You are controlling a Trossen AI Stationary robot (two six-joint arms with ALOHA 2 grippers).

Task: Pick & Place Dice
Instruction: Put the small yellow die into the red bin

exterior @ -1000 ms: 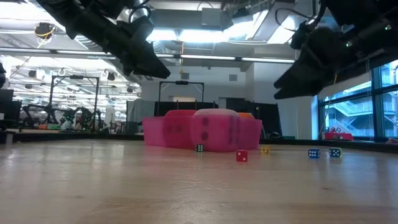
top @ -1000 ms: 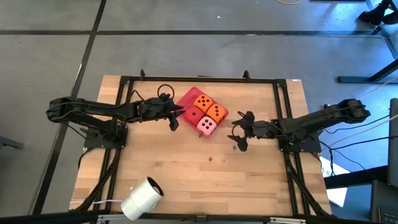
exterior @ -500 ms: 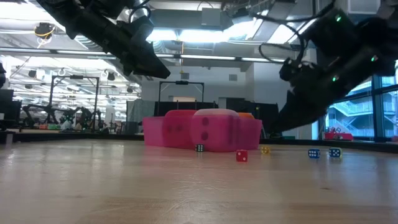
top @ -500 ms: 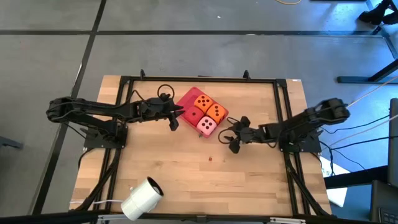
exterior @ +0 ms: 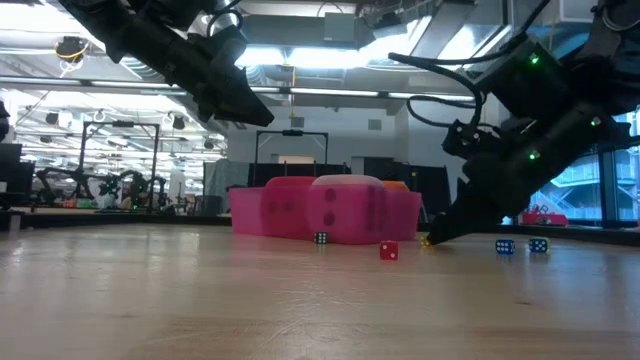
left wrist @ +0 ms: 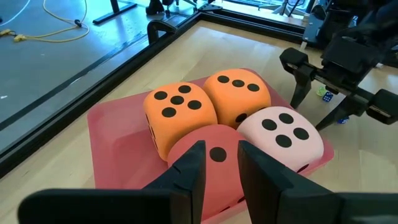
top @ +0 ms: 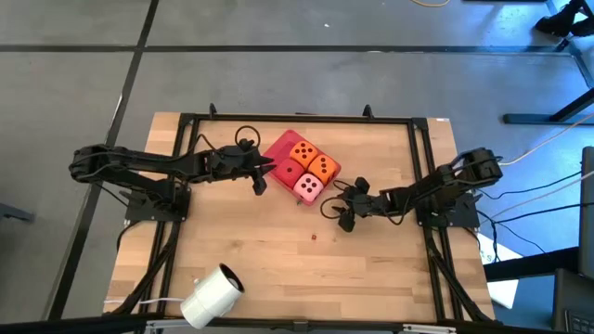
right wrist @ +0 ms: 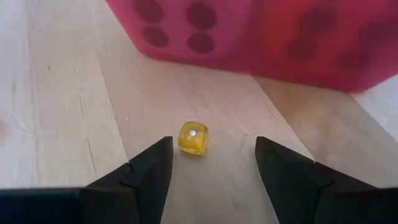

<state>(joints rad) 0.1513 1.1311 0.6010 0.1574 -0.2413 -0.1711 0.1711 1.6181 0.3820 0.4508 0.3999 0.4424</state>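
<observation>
Wooden planks make the table [top: 278, 269], which stands on a grey floor inside a black frame; behind it the low view shows a big hall with ceiling lights and windows.

Between the fingers of the right gripper [right wrist: 211, 163] lies a small yellow die [right wrist: 193, 137] on the wood. The fingers stand on both sides of it with a gap on each side, so they are partly open and they hold nothing. In the low view the fingertips [exterior: 432, 238] reach down to the table surface or almost to it. This gripper [top: 342, 211] is low and just to the right of the tray, and its arm [top: 436, 190] stretches in from the right edge of the table, sloping down toward the wood.

The left gripper [left wrist: 217, 163] has its two fingers close together with only a narrow gap, and nothing is between them. It hovers above the left side of the tray, and its arm [top: 139, 165] is stretched out almost level from the left.

The four big dice sit packed together in the red tray [top: 277, 146] at the far middle of the table: two orange dice [left wrist: 180, 112], one red die [left wrist: 214, 155] and one pink die [left wrist: 283, 134] at the near right corner, showing four pips on top.

A few more tiny dice [exterior: 388, 251], red and blue, lie on the wood near the tray. A white roll [top: 212, 295] lies at the near left edge. I can read no writing anywhere.
</observation>
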